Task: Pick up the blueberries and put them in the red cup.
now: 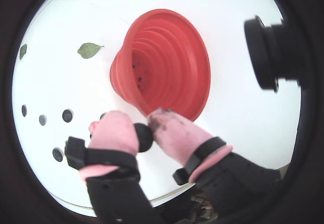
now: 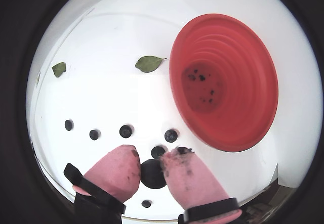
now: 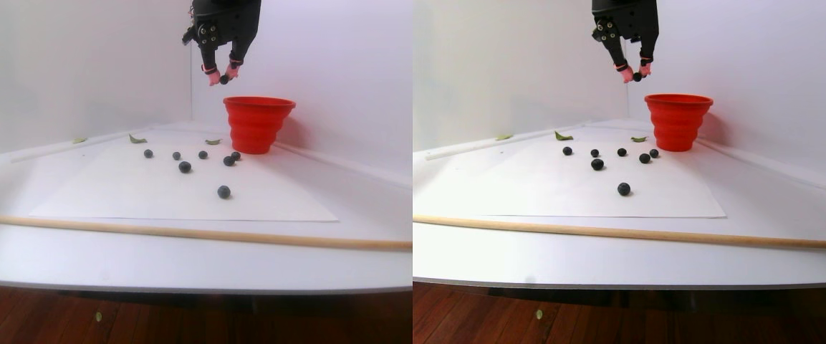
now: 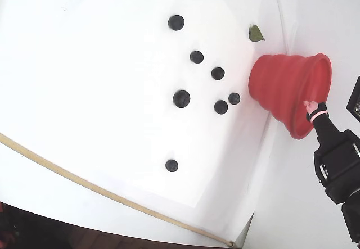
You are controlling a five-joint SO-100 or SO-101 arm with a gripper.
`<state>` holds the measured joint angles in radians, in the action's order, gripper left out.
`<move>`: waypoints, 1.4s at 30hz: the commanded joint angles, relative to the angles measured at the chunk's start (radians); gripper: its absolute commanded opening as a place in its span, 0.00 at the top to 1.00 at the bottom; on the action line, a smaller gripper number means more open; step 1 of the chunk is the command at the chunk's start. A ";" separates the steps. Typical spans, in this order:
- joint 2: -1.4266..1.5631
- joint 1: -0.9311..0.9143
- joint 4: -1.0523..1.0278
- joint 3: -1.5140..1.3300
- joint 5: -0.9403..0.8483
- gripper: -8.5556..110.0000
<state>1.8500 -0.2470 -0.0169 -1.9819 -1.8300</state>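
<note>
The jaws (image 2: 153, 162) grip one blueberry (image 2: 153, 174) between their two pink, soft-looking pads (image 2: 117, 171), which are stained with dark juice at the tips. They hang high above the desk (image 3: 169, 258), and the red cup (image 3: 258, 123) stands below them and a little to the right in the stereo pair view. In both wrist views the open mouth of the cup lies ahead of the jaws and to the right, so the berry is not yet over the rim. In my judgement, the coming move must carry the berry sideways over this mouth before the release. The cup is ribbed and stepped, wide at the top, with dark specks on its bottom. Seven more blueberries (image 4: 181, 98), round and smooth, lie on the white paper sheet (image 4: 101, 63) beside the cup.
</note>
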 commanded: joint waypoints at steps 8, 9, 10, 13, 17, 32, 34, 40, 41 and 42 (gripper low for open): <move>-0.028 -0.049 0.038 0.161 0.005 0.86; -0.035 -0.052 0.048 0.166 0.002 0.86; -0.041 -0.055 0.052 0.170 0.002 0.86; -0.061 -0.067 0.052 0.193 0.002 0.86; -0.092 -0.084 0.063 0.227 0.003 0.86; -0.195 -0.115 0.138 0.316 0.026 0.85; -0.198 -0.115 0.147 0.318 0.031 0.81; -0.199 -0.117 0.152 0.322 0.031 0.76; -0.196 -0.115 0.152 0.321 0.032 0.76; -0.190 -0.115 0.152 0.318 0.032 0.76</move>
<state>1.6137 -0.3329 0.1089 -1.7656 -1.8055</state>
